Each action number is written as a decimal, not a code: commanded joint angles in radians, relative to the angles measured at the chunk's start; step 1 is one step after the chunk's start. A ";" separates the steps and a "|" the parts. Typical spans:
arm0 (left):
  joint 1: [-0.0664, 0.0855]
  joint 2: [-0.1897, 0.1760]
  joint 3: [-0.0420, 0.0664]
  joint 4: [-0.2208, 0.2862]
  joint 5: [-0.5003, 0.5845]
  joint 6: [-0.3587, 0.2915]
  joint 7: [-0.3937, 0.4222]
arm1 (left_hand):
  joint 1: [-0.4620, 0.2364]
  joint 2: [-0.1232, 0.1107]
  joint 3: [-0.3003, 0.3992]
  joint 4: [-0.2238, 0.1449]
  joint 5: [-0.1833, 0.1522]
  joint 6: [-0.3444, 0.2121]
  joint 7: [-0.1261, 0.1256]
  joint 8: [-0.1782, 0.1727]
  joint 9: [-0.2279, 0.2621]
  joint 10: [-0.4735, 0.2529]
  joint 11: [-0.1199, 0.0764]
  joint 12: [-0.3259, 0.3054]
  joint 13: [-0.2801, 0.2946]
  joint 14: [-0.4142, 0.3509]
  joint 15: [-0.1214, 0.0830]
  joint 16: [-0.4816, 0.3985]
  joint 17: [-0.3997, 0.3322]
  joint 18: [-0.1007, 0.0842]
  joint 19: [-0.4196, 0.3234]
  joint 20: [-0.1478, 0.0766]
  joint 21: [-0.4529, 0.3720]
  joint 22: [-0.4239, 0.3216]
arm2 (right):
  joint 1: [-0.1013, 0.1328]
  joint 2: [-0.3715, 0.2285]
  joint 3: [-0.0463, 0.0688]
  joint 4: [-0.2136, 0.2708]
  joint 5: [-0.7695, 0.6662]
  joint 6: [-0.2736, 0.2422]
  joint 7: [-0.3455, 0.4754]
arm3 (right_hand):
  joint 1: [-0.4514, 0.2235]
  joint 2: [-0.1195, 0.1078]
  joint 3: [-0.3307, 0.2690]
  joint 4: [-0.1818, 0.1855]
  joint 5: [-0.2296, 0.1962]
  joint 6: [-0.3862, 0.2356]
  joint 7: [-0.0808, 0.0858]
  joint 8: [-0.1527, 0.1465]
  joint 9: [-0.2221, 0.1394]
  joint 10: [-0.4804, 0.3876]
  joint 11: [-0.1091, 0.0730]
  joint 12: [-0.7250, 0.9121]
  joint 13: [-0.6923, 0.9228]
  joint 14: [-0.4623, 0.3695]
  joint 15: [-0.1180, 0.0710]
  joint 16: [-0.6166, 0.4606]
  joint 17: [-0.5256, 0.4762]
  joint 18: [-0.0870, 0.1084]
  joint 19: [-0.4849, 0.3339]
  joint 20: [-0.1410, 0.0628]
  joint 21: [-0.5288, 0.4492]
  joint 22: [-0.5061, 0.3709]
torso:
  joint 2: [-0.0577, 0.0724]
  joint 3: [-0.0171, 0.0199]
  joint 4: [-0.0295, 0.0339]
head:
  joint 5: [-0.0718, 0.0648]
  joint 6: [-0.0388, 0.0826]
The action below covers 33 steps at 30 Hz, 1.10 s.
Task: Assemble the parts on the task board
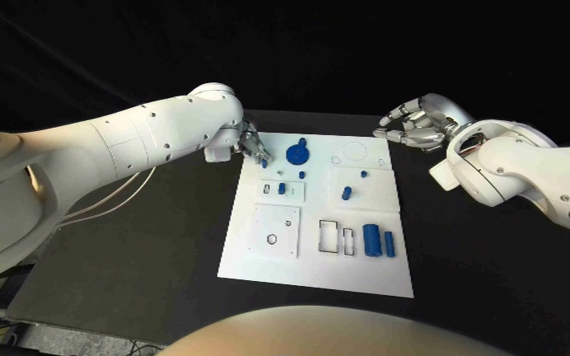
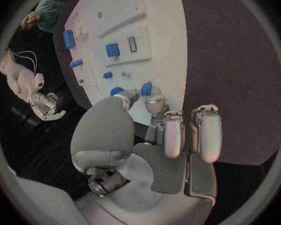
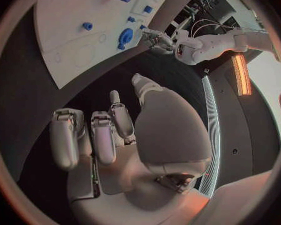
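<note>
Left hand (image 1: 249,143) fingertips possibly touching part (image 1: 263,159)

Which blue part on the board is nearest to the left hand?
The small blue part at the task board's far edge, just beside the left hand. The other blue parts lie further away on the board.

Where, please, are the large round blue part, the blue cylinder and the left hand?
Large round blue part (image 1: 297,155), head view, disc centre.
Blue cylinder (image 1: 373,241), head view, mid-body.
Left hand (image 1: 252,143), head view, fingers' middle.

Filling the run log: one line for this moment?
left hand: at far-left corner of task board, holding nothing | right hand: off board, curled, holding nothing | round blue part: on board
</note>
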State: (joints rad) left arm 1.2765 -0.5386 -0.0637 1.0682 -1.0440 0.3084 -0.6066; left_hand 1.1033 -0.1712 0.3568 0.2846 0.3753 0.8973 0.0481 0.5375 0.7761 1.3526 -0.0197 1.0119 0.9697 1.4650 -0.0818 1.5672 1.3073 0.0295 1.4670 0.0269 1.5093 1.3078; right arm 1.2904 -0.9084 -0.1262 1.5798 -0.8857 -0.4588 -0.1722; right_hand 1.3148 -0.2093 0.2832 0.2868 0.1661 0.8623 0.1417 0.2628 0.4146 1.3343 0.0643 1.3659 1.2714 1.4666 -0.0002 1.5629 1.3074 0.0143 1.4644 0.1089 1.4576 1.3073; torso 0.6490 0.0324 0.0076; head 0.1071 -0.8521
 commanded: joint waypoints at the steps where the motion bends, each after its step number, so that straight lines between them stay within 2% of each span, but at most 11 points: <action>1: 0.000 0.002 0.000 0.002 0.010 0.019 0.012 | 0.020 0.005 0.007 -0.003 -0.004 0.009 -0.002 -0.006 -0.002 -0.005 -0.001 0.004 0.001 0.106 0.001 0.004 0.263 -0.011 0.059 0.006 -0.002 0.225 | -0.001 0.001 0.000 0.000 -0.008 0.006 0.004 | -0.009 0.003 0.002 -0.002 0.002 -0.007 0.001 0.006 0.001 -0.007 -0.001 -0.004 0.000 0.095 -0.005 -0.006 0.228 0.016 0.038 -0.006 -0.003 0.209 | 0.000 -0.0001 0.0004 | 0.000 -0.001; 4: 0.000 0.002 0.000 0.002 0.015 0.017 0.013 | 0.046 0.014 0.018 -0.008 -0.009 0.014 -0.004 -0.006 -0.002 -0.004 -0.003 0.005 0.000 0.106 -0.001 0.004 0.263 -0.011 0.059 0.005 -0.003 0.225 | -0.001 0.001 0.000 0.000 -0.008 0.006 0.004 | -0.009 0.003 0.002 -0.002 0.002 -0.007 0.001 0.006 0.001 -0.007 -0.001 -0.004 0.000 0.095 -0.005 -0.006 0.228 0.016 0.038 -0.006 -0.003 0.209 | 0.000 -0.0002 -0.0002 | 0.000 -0.001; 5: 0.000 0.002 0.000 0.002 0.017 0.016 0.014 | 0.068 0.024 0.032 -0.013 -0.055 0.016 -0.006 -0.006 -0.001 -0.004 -0.005 0.005 -0.001 0.106 -0.002 0.004 0.263 -0.011 0.059 0.004 -0.003 0.225 | -0.001 0.001 0.000 0.000 -0.008 0.006 0.004 | -0.009 0.003 0.002 -0.002 0.002 -0.007 0.001 0.006 0.001 -0.007 -0.001 -0.004 0.000 0.095 -0.005 -0.006 0.228 0.016 0.038 -0.006 -0.003 0.209 | 0.000 -0.0002 -0.0002 | 0.000 -0.001; 6: 0.000 0.002 0.000 0.002 0.019 0.015 0.015 | 0.075 0.026 0.039 -0.012 -0.072 0.015 -0.006 -0.007 -0.001 -0.004 -0.005 0.006 -0.001 0.106 -0.002 0.004 0.263 -0.011 0.059 0.004 -0.003 0.225 | -0.001 0.001 0.000 0.000 -0.008 0.006 0.004 | -0.009 0.003 0.002 -0.002 0.004 -0.007 0.001 0.006 0.002 -0.007 -0.001 -0.004 0.000 0.095 -0.005 -0.006 0.228 0.016 0.038 -0.006 -0.003 0.209 | 0.000 -0.0002 -0.0002 | 0.000 -0.001; 7: 0.000 0.002 -0.001 0.002 0.021 0.013 0.016 | 0.112 0.037 0.080 -0.025 -0.145 0.013 -0.008 -0.010 -0.001 -0.004 -0.007 0.005 -0.002 0.106 -0.003 0.004 0.263 -0.011 0.060 0.003 -0.003 0.226 | -0.001 0.001 0.000 0.000 -0.008 0.006 0.004 | -0.009 0.003 0.002 -0.002 0.004 -0.007 0.001 0.006 0.002 -0.007 -0.001 -0.004 0.000 0.095 -0.005 -0.006 0.228 0.016 0.038 -0.006 -0.003 0.209 | 0.000 -0.0001 -0.0001 | 0.000 -0.002; 9: 0.000 0.002 -0.001 0.002 0.024 0.010 0.018 | 0.129 0.038 0.113 -0.034 -0.154 0.013 -0.008 -0.010 0.000 -0.004 -0.007 0.007 -0.003 0.106 -0.003 0.004 0.263 -0.011 0.059 0.003 -0.005 0.226 | -0.001 0.001 0.000 0.000 -0.008 0.006 0.004 | -0.009 0.003 0.002 -0.002 0.004 -0.007 0.001 0.006 0.002 -0.007 -0.001 -0.004 0.000 0.095 -0.005 -0.006 0.228 0.016 0.038 -0.006 -0.003 0.209 | 0.000 -0.0003 -0.0001 | 0.000 -0.002; 13: 0.000 0.001 -0.001 0.002 0.030 -0.001 0.022 | 0.158 0.034 0.207 -0.077 -0.159 0.006 -0.007 -0.005 0.009 -0.003 -0.007 0.006 -0.007 0.106 -0.001 0.004 0.263 -0.011 0.060 0.003 -0.005 0.227 | -0.001 0.001 0.000 -0.001 -0.008 0.006 0.004 | -0.009 0.003 0.002 -0.002 0.004 -0.007 0.001 0.006 0.002 -0.007 -0.001 -0.004 0.000 0.095 -0.005 -0.006 0.228 0.016 0.038 -0.006 -0.003 0.209 | 0.001 -0.0001 -0.0001 | 0.000 -0.001; 18: 0.000 0.000 -0.001 0.001 0.042 -0.015 0.028 | 0.156 0.028 0.273 -0.115 -0.157 -0.001 -0.005 0.007 0.025 0.000 -0.005 0.007 -0.010 0.106 0.001 0.004 0.263 -0.011 0.059 0.006 -0.007 0.227 | -0.001 0.001 0.000 -0.001 -0.008 0.006 0.004 | -0.009 0.003 0.002 -0.002 0.004 -0.007 0.001 0.006 0.002 -0.007 -0.001 -0.004 0.000 0.095 -0.005 -0.006 0.228 0.016 0.038 -0.006 -0.003 0.209 | 0.000 -0.0003 0.0000 | 0.001 -0.004; 23: 0.000 -0.009 -0.002 0.010 0.067 -0.030 0.029 | 0.133 0.024 0.355 -0.164 -0.146 -0.003 -0.002 0.045 0.062 0.007 -0.003 0.007 -0.014 0.106 0.002 0.004 0.263 -0.011 0.060 0.008 -0.007 0.229 | -0.001 0.000 0.000 -0.001 -0.008 0.007 0.003 | -0.009 0.004 0.003 -0.003 0.006 -0.007 0.001 0.007 0.003 -0.007 -0.001 -0.003 0.000 0.095 -0.006 -0.006 0.228 0.016 0.038 -0.006 -0.003 0.209 | -0.001 -0.0004 0.0002 | 0.001 -0.006; 28: 0.000 -0.040 0.001 0.051 0.109 -0.055 0.023 | 0.114 0.021 0.387 -0.183 -0.135 -0.004 -0.002 0.062 0.078 0.011 -0.003 0.010 -0.014 0.106 0.002 0.004 0.263 -0.011 0.060 0.008 -0.007 0.230 | -0.001 -0.001 0.000 -0.001 -0.008 0.008 0.002 | -0.009 0.004 0.003 -0.003 0.006 -0.007 0.001 0.007 0.003 -0.007 -0.001 -0.003 0.000 0.095 -0.006 -0.006 0.228 0.016 0.038 -0.006 -0.003 0.209 | -0.001 -0.0002 0.0007 | 0.003 -0.006; 33: 0.000 -0.097 0.005 0.137 0.156 -0.090 0.015 | 0.091 0.014 0.414 -0.203 -0.110 -0.003 -0.004 0.079 0.092 0.014 -0.005 0.014 -0.012 0.106 0.002 0.004 0.263 -0.012 0.062 0.008 -0.006 0.231 | -0.001 -0.004 0.000 -0.001 -0.008 0.008 0.001 | -0.009 0.004 0.003 -0.003 0.006 -0.007 0.001 0.007 0.003 -0.007 -0.001 -0.003 0.000 0.095 -0.006 -0.006 0.228 0.016 0.038 -0.006 -0.003 0.209 | -0.002 -0.0002 0.0030 | 0.002 -0.009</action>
State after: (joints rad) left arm 1.2765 -0.6287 -0.0602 1.1847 -0.9494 0.2598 -0.5920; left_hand 1.1983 -0.1650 0.6722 0.1764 0.2581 0.8919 0.0537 0.6121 0.7819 1.3595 -0.0259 1.0217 0.9569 1.4650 -0.0819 1.5672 1.3073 0.0296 1.4669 0.0268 1.5055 1.3075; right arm 1.2904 -0.9119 -0.1262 1.5781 -0.8857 -0.4586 -0.1732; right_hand 1.3148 -0.2093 0.2832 0.2868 0.1661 0.8623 0.1417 0.2628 0.4162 1.3343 0.0644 1.3659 1.2714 1.4666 -0.0002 1.5629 1.3073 0.0143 1.4644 0.1089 1.4576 1.3078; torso 0.6476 0.0319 0.0086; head 0.1098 -0.8598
